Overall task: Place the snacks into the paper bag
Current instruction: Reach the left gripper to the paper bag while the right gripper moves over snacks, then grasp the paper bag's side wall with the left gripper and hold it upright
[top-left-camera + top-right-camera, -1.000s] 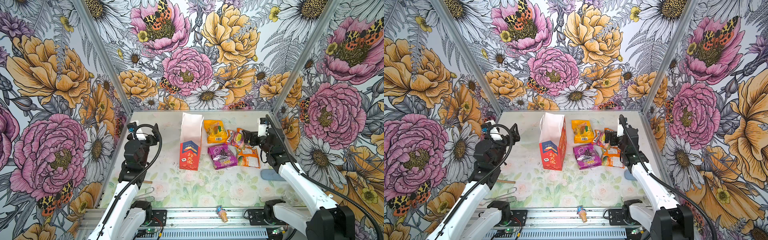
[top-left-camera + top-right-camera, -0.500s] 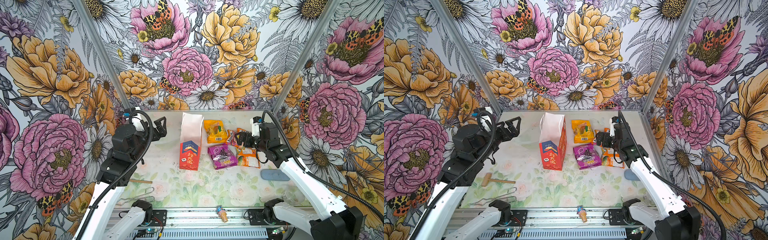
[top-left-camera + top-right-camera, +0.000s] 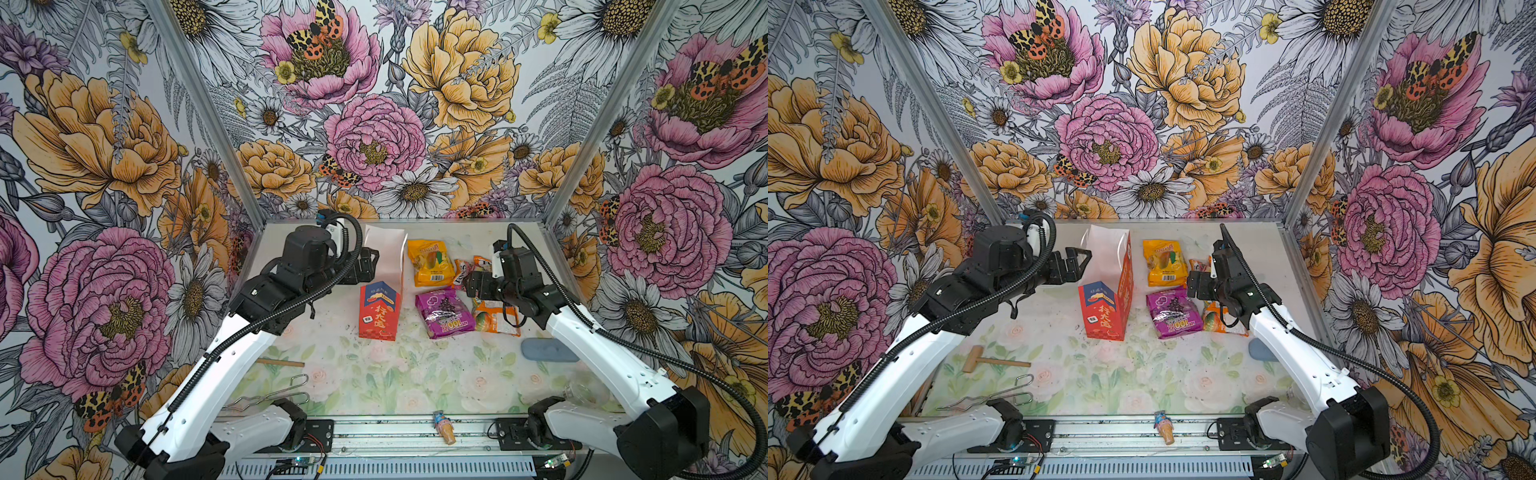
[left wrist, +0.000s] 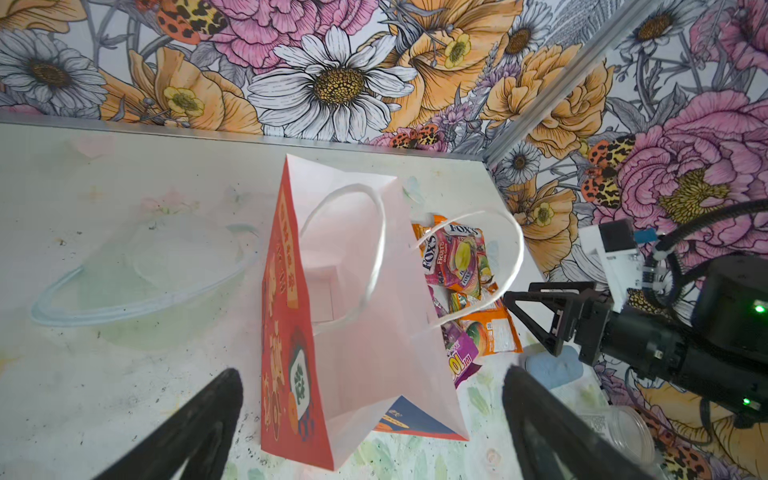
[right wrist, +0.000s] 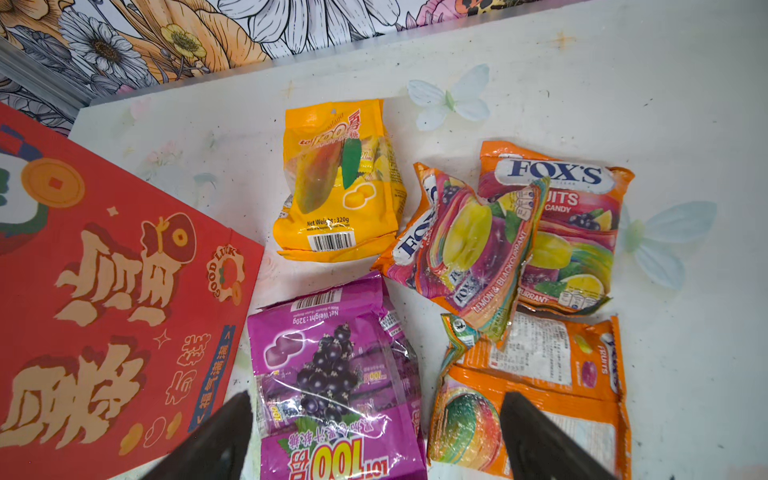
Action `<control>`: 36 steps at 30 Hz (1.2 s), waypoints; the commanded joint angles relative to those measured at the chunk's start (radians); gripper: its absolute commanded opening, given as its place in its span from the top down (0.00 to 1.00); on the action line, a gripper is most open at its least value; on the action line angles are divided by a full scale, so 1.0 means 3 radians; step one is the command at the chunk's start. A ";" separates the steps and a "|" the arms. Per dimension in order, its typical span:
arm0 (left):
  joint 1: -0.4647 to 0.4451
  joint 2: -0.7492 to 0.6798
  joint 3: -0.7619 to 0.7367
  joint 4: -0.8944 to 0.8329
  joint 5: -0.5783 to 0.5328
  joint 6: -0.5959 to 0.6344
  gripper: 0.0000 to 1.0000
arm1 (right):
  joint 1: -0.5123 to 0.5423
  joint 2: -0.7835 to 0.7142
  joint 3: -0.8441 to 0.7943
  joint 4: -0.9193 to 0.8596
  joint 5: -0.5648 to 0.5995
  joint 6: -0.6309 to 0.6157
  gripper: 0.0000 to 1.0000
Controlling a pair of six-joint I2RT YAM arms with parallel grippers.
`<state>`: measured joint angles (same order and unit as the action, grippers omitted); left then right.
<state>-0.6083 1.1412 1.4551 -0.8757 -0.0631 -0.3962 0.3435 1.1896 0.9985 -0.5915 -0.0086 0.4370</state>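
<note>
The paper bag (image 3: 380, 291) (image 3: 1106, 291) stands upright mid-table, white above and red below, its mouth open with string handles (image 4: 353, 311). My left gripper (image 3: 370, 266) (image 3: 1079, 266) (image 4: 372, 374) hangs open at the bag's upper left side, nothing between its fingers. The snacks lie right of the bag: a yellow packet (image 3: 430, 262) (image 5: 338, 187), a purple grape packet (image 3: 446, 311) (image 5: 332, 374), an orange-and-white packet (image 3: 494, 320) (image 5: 540, 395) and two FOX'S packets (image 5: 465, 249) (image 5: 569, 232). My right gripper (image 3: 471, 282) (image 3: 1194, 282) (image 5: 376, 399) hovers open over the purple and orange-and-white packets.
A wooden mallet (image 3: 992, 361) and wire tongs (image 3: 270, 395) lie at the front left. A blue-grey oval pad (image 3: 548, 349) and a clear plastic cup (image 3: 586, 392) sit at the front right. A tiny ice-cream-cone toy (image 3: 442, 426) rests on the front rail. Walls close in three sides.
My left arm has swung from the left wall across to the bag's upper edge. My right gripper has shifted left over the snack pile. Both stayed open.
</note>
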 commanded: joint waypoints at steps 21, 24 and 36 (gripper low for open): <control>0.0102 0.0557 0.0116 -0.0340 -0.0463 0.0019 0.14 | 0.0044 0.0001 -0.0028 0.0008 0.0075 0.0026 0.04; 0.0160 0.0568 0.0078 -0.0333 -0.0456 0.0001 0.26 | 0.0046 -0.0016 -0.0054 0.0007 0.0075 0.0031 0.04; 0.0241 0.0703 0.0008 -0.0313 -0.0373 -0.0030 0.38 | 0.0057 -0.0013 -0.0075 0.0008 0.0075 0.0036 0.04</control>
<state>-0.5400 1.3457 1.4708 -0.9730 -0.1722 -0.3954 0.3534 1.1908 0.9848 -0.5941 0.0040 0.4374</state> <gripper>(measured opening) 0.617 0.959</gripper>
